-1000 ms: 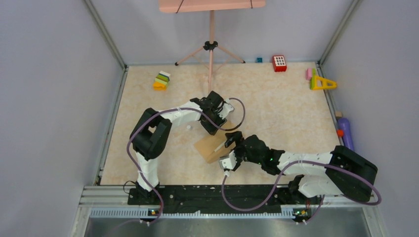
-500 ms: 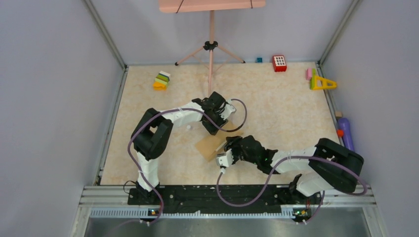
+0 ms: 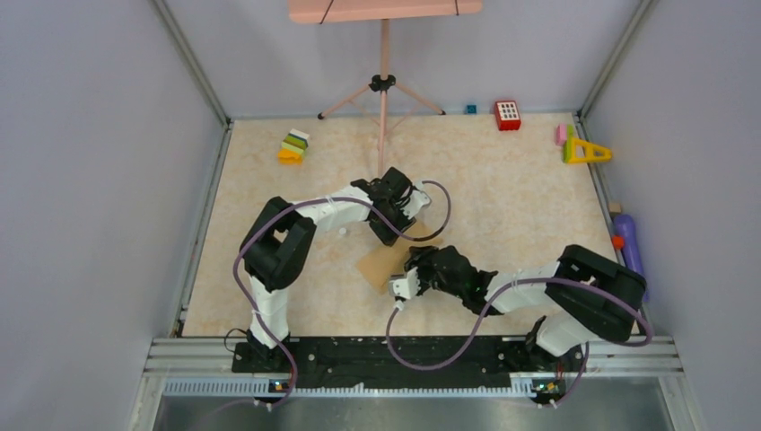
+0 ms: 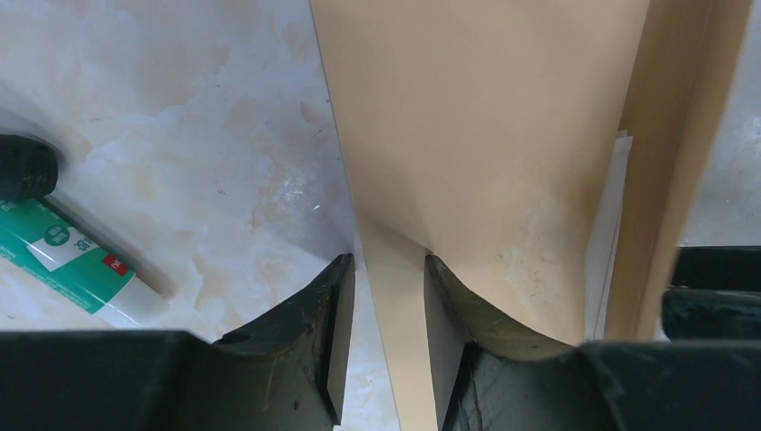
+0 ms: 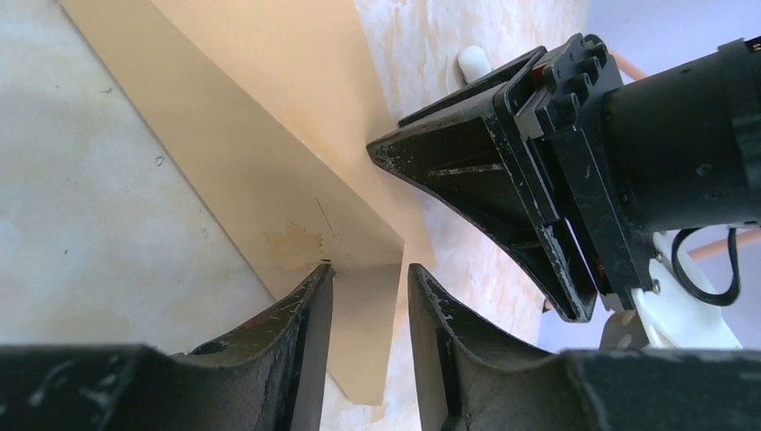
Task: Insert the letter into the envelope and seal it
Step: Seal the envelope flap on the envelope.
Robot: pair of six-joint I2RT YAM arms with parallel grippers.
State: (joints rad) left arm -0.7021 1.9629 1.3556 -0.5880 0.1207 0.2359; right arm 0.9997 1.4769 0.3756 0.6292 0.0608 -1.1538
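- Left gripper point(image 4: 386, 265) is partly open over the envelope's edge: its two black, scuffed fingers flank the long edge of the brown kraft paper, and the sheet fans out wide and smooth beyond them
- Right gripper point(image 5: 368, 269) is closing on a corner of the same envelope, the paper filling the gap between its curved black fingers; a blotchy darker stain with a small dark mark sits on the matte paper just beside one fingertip
- Seen from above, the envelope is a slanted tan rectangle near the middle of the worktop point(image 3: 502, 206), with the left gripper at its far edge and the right gripper at its near edge
- The letter point(image 4: 610, 233) shows only as a thin, pale, straight edge tucked between two brown layers of the envelope in the left wrist view; the rest of it is hidden
- A glue stick point(image 4: 72, 260), a white and green tube with a black cap, lies on the worktop beside the envelope, apart from it
- The worktop is a beige, marbled, stone-look surface with cloudy veins
- Along the far edge, well apart from the grippers, sit a stack of coloured blocks point(image 3: 293, 146), a red block with white studs point(image 3: 508, 115) and a yellow triangular frame point(image 3: 586, 151)
- A purple bottle point(image 3: 627, 241) lies at the right side, and a pink tripod point(image 3: 382, 85) stands at the back
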